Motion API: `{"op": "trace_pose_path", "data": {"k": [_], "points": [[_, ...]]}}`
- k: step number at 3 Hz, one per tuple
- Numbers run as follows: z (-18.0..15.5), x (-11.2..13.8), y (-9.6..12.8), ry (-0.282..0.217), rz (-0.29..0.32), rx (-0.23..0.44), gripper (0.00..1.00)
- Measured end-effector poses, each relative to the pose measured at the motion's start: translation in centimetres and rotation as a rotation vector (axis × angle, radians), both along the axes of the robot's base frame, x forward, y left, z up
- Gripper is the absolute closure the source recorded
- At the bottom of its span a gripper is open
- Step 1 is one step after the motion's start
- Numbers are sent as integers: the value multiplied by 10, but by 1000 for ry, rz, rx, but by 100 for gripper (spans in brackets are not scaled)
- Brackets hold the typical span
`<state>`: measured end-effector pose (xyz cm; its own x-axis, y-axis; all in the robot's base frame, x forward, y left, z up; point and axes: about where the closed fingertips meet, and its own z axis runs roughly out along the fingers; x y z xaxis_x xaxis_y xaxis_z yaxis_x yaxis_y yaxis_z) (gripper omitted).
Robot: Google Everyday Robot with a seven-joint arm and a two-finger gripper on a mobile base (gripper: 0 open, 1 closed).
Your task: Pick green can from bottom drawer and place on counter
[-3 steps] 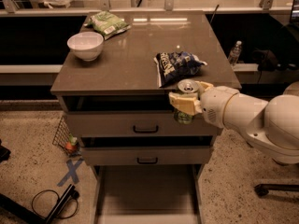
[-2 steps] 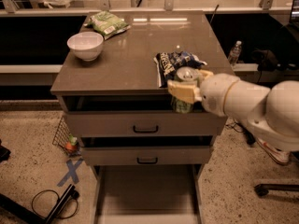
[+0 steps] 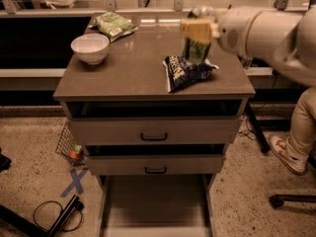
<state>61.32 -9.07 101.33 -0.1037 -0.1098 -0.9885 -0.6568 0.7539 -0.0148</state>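
Note:
My gripper point(image 3: 198, 31) is raised above the right half of the counter point(image 3: 133, 68), over the dark blue snack bag point(image 3: 185, 72). It is shut on the green can point(image 3: 196, 48), whose dark green side shows below the tan fingers point(image 3: 196, 29) and whose silver top peeks above them. The can hangs in the air, not touching the counter. The bottom drawer point(image 3: 155, 206) is pulled out at the foot of the cabinet, and its pale floor shows nothing in it.
A white bowl point(image 3: 90, 48) and a green snack bag point(image 3: 113, 24) sit at the counter's back left. The two upper drawers point(image 3: 154, 131) stand slightly open. A person's leg and shoe point(image 3: 294, 142) are at the right. A cable point(image 3: 54, 215) lies on the floor at left.
My gripper has risen with the can from the counter's front right edge and moved back over the counter, now above the blue snack bag.

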Motion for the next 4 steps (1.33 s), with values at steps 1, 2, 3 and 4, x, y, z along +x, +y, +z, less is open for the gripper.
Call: {"op": "trace_pose_path", "data": {"k": [1, 2, 3, 4], "points": [[36, 82, -22, -18, -34, -16, 100], [42, 144, -9, -18, -23, -48, 100], [31, 205, 29, -4, 4, -45, 100], [37, 243, 49, -28, 9, -37, 100]]}}
